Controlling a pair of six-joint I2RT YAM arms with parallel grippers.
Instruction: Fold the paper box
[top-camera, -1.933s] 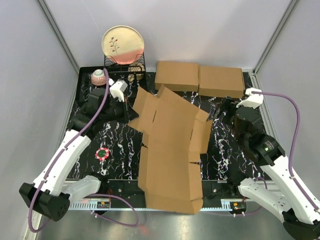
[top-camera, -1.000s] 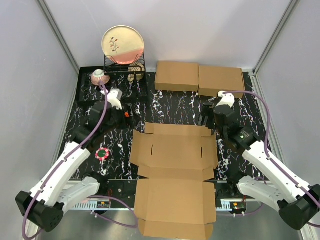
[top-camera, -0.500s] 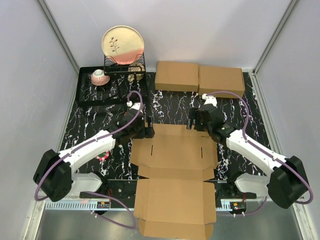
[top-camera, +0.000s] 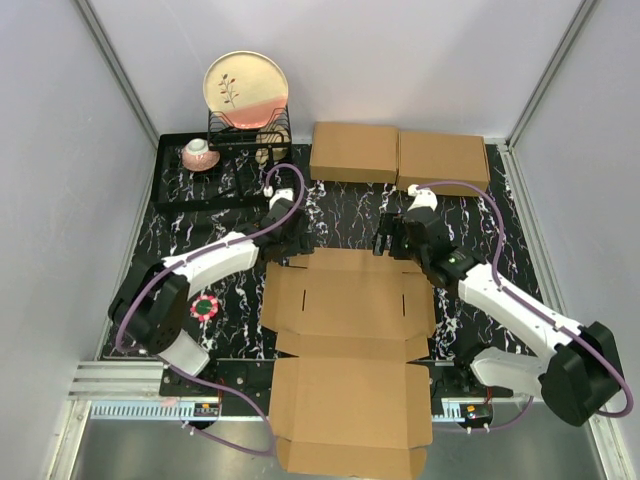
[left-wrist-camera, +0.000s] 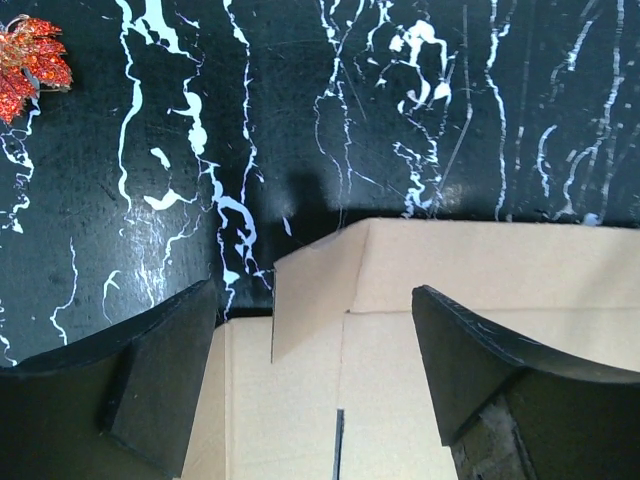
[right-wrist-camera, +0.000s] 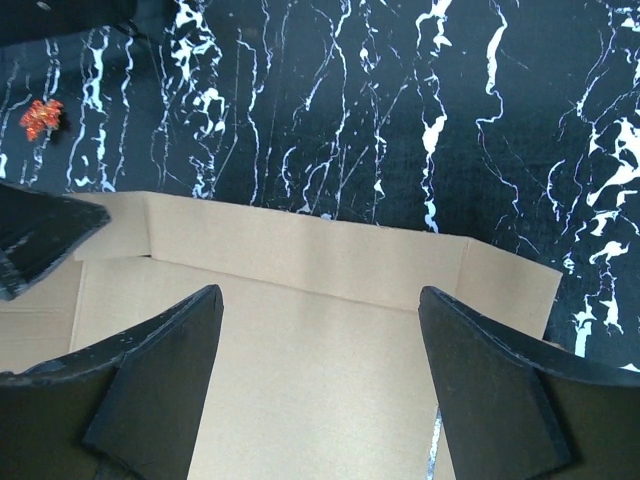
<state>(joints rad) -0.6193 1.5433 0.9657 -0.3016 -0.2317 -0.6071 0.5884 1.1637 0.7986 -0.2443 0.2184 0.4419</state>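
The paper box (top-camera: 348, 340) lies opened out as a flat creased sheet on the black marbled tabletop (top-camera: 350, 205), its nearest panel reaching out over the tabletop's near edge between the two arm bases, its narrow far flap pointing away from them. The left gripper (top-camera: 290, 240) hangs over the box's far left corner and the right gripper (top-camera: 393, 238) over its far right corner, each with jaws apart and nothing between them. In the wrist views the far flap's edge sits just ahead of the fingertips, and its left corner tab looks slightly raised. Judging by this, the fold is only starting: the step in hand is taking hold of the far flap. The next move calls for both grippers to descend, straddle that edge and raise it evenly along its crease. Beyond the box's far edge lie two flat cardboard boxes (top-camera: 398, 155); a red ornament (top-camera: 205, 306) sits to the box's left.
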